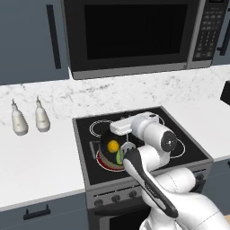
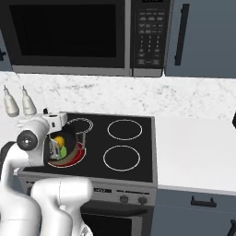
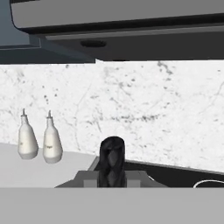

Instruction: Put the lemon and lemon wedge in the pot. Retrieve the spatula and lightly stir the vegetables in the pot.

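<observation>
Over the front-left burner of the black stovetop (image 1: 188, 155), the gripper (image 3: 112, 168) sits with its fingers (image 3: 112, 157) closed on the spatula's black handle; the hand view shows it as one dark shape between them. Just below and to the side of the fingers in the left base view lies the pot (image 1: 104, 150), dark inside, resting on a burner that glows red at its near edge. Inside the pot, close under the hand, sits the lemon (image 1: 113, 146), round and bright yellow, with a green-edged piece (image 1: 119, 156) touching it on the side toward the arm. The right base view shows the same pot (image 2: 77, 143) partly hidden behind the arm's wrist, with the lemon (image 2: 59, 140) and a bit of green (image 2: 63, 150) just beside it. Beyond the fingers, along the direction the hand camera looks, stands the marbled backsplash (image 3: 144, 109), and off to their left on the white counter (image 3: 26, 173) stand two white bottles (image 3: 39, 140) side by side, well apart from the pot. Above the fingers hangs the microwave (image 1: 130, 33).
</observation>
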Robot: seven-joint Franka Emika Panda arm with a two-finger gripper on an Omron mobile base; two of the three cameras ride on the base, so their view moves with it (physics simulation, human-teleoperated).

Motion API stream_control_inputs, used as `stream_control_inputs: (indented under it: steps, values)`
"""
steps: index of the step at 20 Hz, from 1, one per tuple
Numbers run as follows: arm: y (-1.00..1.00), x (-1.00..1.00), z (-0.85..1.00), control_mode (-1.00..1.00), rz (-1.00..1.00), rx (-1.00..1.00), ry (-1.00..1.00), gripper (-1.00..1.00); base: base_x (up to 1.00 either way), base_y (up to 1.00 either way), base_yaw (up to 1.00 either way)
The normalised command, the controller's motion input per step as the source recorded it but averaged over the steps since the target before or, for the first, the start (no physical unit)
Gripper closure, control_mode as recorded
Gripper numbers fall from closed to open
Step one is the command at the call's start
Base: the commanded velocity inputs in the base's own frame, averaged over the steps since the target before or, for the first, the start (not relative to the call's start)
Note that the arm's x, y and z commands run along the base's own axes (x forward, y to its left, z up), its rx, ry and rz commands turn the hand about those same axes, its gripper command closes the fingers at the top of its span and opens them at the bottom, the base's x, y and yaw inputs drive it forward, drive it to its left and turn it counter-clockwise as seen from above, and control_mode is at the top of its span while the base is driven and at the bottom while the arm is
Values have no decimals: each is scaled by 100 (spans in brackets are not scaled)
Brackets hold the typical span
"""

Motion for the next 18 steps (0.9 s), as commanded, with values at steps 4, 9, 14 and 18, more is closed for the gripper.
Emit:
stream_control_inputs:
  steps: [4, 9, 14, 18]
  values:
    - [0, 33, -17, -100, 0, 0, 0, 100, 0, 0, 0]
    - [0, 34, 0, -100, 1, 3, 0, 100, 0, 0, 0]
    - [14, 28, 0, -100, 3, 6, 0, 100, 0, 0, 0]
    - [42, 2, 0, -100, 5, 9, 0, 100, 0, 0, 0]
